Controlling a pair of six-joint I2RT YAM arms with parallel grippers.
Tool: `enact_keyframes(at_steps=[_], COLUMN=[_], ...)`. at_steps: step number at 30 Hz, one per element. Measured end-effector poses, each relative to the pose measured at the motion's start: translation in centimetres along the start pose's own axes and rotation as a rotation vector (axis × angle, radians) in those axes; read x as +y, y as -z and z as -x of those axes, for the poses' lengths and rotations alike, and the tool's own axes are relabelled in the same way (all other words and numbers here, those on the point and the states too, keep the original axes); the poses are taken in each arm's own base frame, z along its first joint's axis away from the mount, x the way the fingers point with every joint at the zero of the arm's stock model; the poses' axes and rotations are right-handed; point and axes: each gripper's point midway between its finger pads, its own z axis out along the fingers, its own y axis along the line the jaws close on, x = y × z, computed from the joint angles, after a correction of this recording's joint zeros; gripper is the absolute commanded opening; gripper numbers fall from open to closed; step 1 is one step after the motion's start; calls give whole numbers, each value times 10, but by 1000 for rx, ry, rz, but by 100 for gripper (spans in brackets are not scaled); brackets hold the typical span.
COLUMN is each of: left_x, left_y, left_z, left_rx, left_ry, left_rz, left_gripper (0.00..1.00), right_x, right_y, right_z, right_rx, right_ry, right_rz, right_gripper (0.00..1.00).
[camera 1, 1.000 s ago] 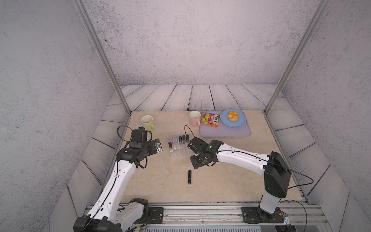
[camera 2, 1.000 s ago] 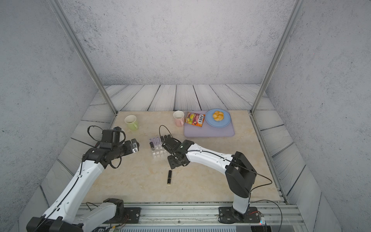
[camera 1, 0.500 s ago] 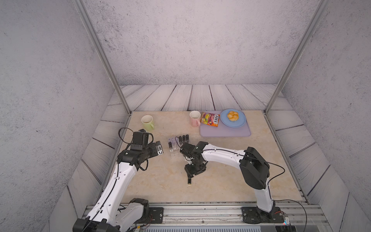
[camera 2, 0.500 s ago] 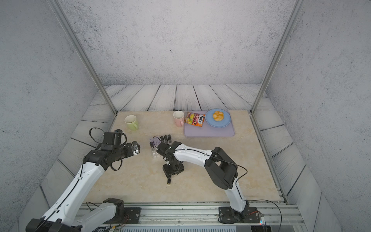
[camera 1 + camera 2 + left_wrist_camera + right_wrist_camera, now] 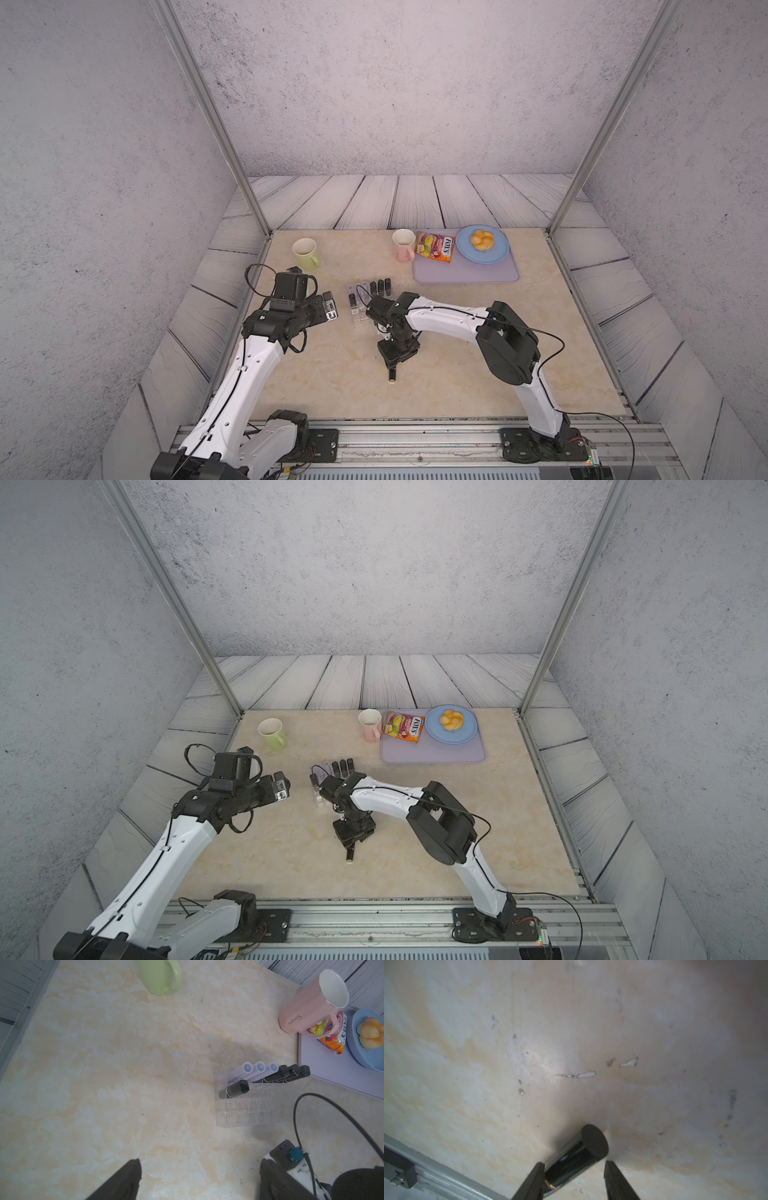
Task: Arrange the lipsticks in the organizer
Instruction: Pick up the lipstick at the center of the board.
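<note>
Down at the tabletop (image 5: 508, 1043), the right gripper (image 5: 573, 1164) has its jaws partly apart and straddles the last loose lipstick (image 5: 581, 1147). One finger (image 5: 536, 1176) touches the tube by its gold band and the other stands just clear, so nothing is clamped yet. The black tube lies flat, its long axis running roughly from the front rail (image 5: 415, 432) toward the far side. In a top view its gold end (image 5: 392, 377) pokes out rail-side from under the gripper. From the wrist camera it sits askew between the fingers rather than square, so I judge the squeeze could swivel or roll it. The organizer (image 5: 358, 311) lies beyond the gripper, farther from the rail and a little toward the left arm. Three lilac tubes (image 5: 259, 1067) and four black tubes (image 5: 284, 1073) already stand in it. The left gripper (image 5: 197, 1178) hangs wide open and empty near the organizer, well apart from the loose tube. The right arm is plainly the nearer one for this pick.
</note>
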Motion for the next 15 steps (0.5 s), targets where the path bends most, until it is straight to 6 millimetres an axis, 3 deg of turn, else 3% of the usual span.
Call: enact_keyframes(at_steps=[9, 15], left_x=[0, 1], left_y=[0, 0], left_z=[0, -1], left_rx=[1, 4], left_ry=[-4, -7], left_rz=[1, 3], left_gripper=[96, 96], right_x=[-13, -17], right_y=[-2, 5], right_z=[2, -2], right_rx=[-1, -69], right_ry=[-39, -30], right_rz=[7, 88], right_gripper=[22, 18])
